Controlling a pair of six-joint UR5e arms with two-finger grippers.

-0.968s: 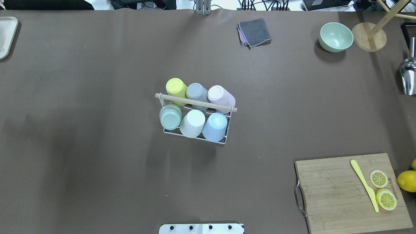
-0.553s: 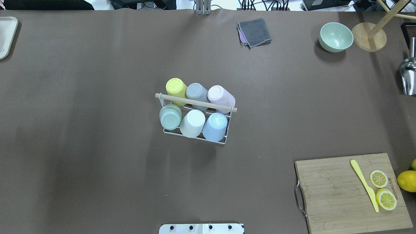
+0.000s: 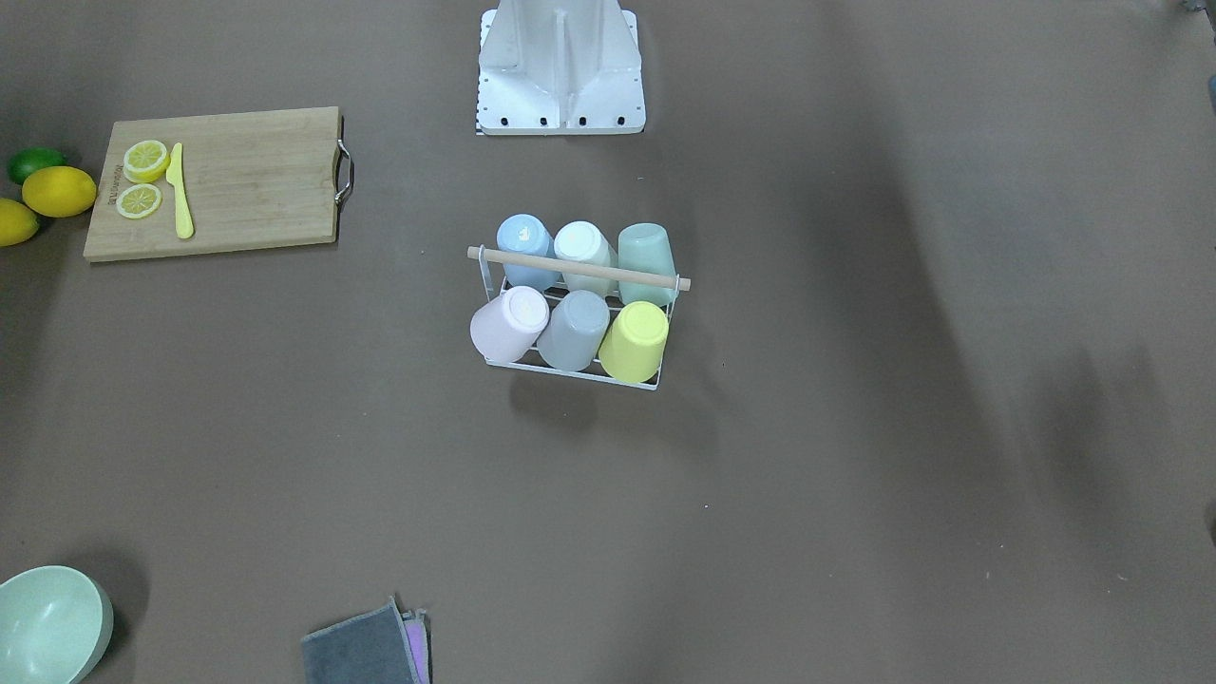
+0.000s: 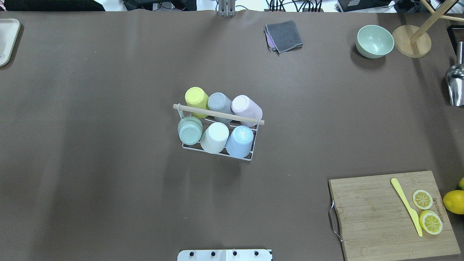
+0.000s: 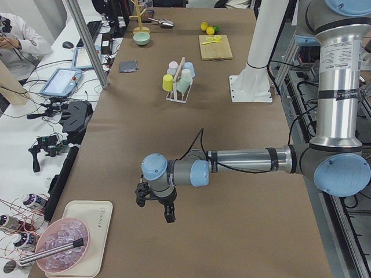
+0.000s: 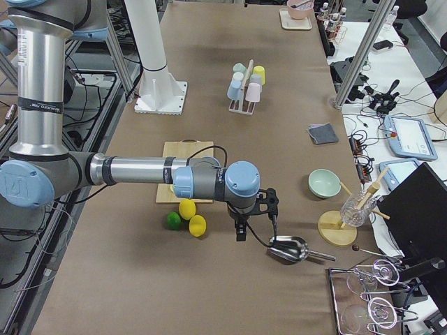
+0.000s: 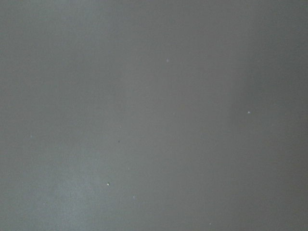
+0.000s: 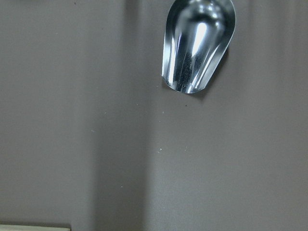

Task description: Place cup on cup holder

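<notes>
The cup holder [image 4: 218, 114] is a white wire rack with a wooden rod handle, standing mid-table. Several pastel cups sit upside down on its prongs, among them a yellow cup [image 4: 196, 97], a pink cup [image 4: 246, 107] and a blue cup [image 4: 240, 140]. The holder also shows in the front view [image 3: 578, 268]. My left gripper [image 5: 156, 205] hovers over bare table far to the left. My right gripper [image 6: 255, 223] hovers far to the right, next to a metal scoop [image 6: 288, 249]. I cannot tell whether either gripper is open or shut. Both are far from the holder.
A cutting board [image 4: 395, 214] with a yellow knife and lemon slices lies at the near right, with lemons beside it. A green bowl [image 4: 374, 41], a wooden stand base [image 4: 411, 41] and a grey cloth [image 4: 284, 36] are at the far side. A tray [image 4: 7, 40] is at the far left.
</notes>
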